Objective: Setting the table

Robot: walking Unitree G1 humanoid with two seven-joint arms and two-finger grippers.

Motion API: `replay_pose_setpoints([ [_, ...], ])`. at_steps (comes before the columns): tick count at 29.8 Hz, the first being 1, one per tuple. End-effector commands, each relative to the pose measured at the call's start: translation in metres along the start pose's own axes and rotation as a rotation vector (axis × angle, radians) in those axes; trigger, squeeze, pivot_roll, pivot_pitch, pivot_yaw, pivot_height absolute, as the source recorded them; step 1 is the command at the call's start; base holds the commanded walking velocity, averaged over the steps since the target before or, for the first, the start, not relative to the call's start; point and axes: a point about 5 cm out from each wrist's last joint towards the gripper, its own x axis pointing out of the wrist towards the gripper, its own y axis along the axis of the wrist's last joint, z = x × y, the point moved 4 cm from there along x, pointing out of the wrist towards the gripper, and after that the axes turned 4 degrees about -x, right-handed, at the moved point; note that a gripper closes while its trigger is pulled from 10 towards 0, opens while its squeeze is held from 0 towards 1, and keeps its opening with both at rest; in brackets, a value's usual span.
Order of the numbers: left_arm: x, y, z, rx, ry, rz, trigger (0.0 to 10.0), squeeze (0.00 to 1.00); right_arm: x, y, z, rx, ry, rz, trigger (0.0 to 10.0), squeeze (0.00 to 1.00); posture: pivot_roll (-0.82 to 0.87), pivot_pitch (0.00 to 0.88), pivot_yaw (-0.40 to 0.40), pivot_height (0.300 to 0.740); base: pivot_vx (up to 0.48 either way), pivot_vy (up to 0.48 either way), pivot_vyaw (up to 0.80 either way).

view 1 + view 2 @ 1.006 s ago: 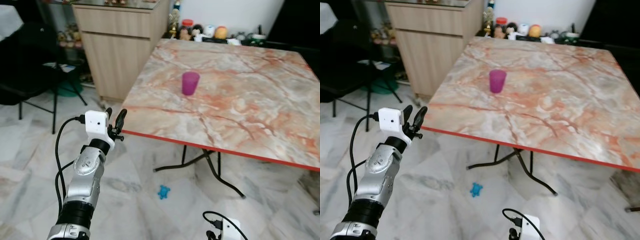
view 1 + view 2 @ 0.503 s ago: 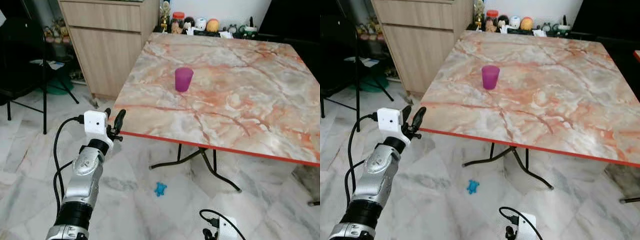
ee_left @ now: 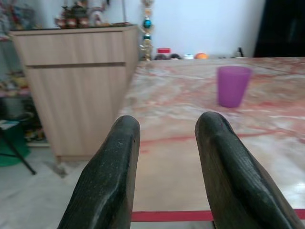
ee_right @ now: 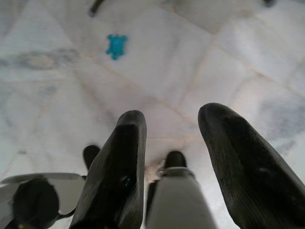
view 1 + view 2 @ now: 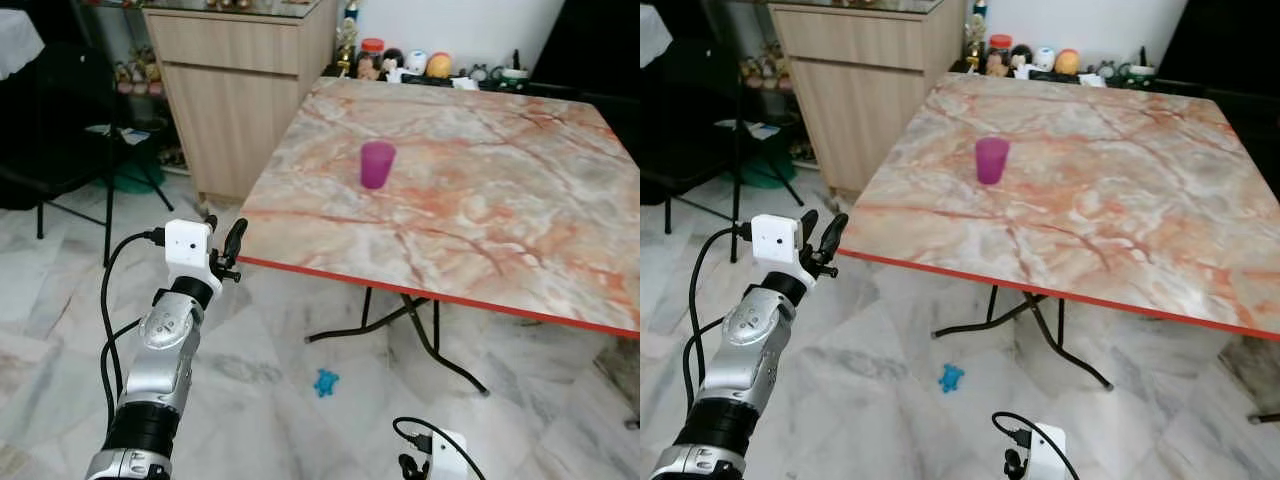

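Note:
A purple cup [image 5: 377,164] stands upright on the marble table [image 5: 500,220], toward its left half. My left gripper [image 5: 226,232] is raised just off the table's near left corner, well above its red edge. It is open and holds nothing. In the left wrist view the cup [image 3: 233,86] shows beyond the two black fingers [image 3: 116,171], well apart from them. My right gripper [image 4: 171,114] hangs low over the floor, open and empty.
A wooden cabinet [image 5: 235,90] stands left of the table, with a black chair [image 5: 60,130] further left. Jars and figurines [image 5: 420,65] line the wall behind the table. Black folding legs [image 5: 425,330] and a small blue toy [image 5: 326,382] are on the marble floor.
The whole view has shifted a little with the camera. The left gripper keeps its place by the table corner, and the cup has not moved.

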Motion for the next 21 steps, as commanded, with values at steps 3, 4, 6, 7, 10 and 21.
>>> replay_pose_setpoints([
  [3, 0.0025, 0.0077, -0.0006, 0.011, -0.009, 0.016, 10.0, 0.00, -0.0002, -0.0021, 0.0002, 0.009, -0.002, -0.012, 10.0, 0.00, 0.16, 0.017, -0.022, 0.740, 0.000, 0.000, -0.39],
  [4, 0.0027, 0.0084, -0.0003, 0.009, -0.011, 0.020, 10.0, 0.00, -0.0001, -0.0021, 0.0005, 0.011, -0.002, -0.013, 10.0, 0.00, 0.16, 0.018, -0.022, 0.740, 0.000, 0.000, -0.65],
  [6, 0.0030, 0.0091, 0.0004, 0.007, -0.015, 0.023, 10.0, 0.00, -0.0001, -0.0021, 0.0009, 0.013, -0.003, -0.014, 10.0, 0.00, 0.16, 0.022, -0.024, 0.740, 0.000, 0.000, -0.65],
  [7, 0.0030, 0.0091, 0.0007, 0.006, -0.015, 0.023, 10.0, 0.00, 0.0000, -0.0019, 0.0010, 0.012, -0.003, -0.014, 10.0, 0.00, 0.17, 0.022, -0.025, 0.740, 0.000, 0.000, -0.64],
  [10, 0.0021, 0.0057, 0.0022, 0.004, -0.018, 0.008, 10.0, 0.00, 0.0001, -0.0009, 0.0015, 0.009, -0.005, -0.009, 10.0, 0.00, 0.17, 0.025, -0.026, 0.740, 0.000, 0.000, -0.43],
  [21, 0.0016, 0.0053, 0.0026, -0.003, -0.020, 0.000, 10.0, 0.00, 0.0000, -0.0007, 0.0057, 0.013, -0.026, -0.010, 10.0, 0.00, 0.16, 0.031, -0.029, 0.740, 0.113, 0.000, 0.00],
])
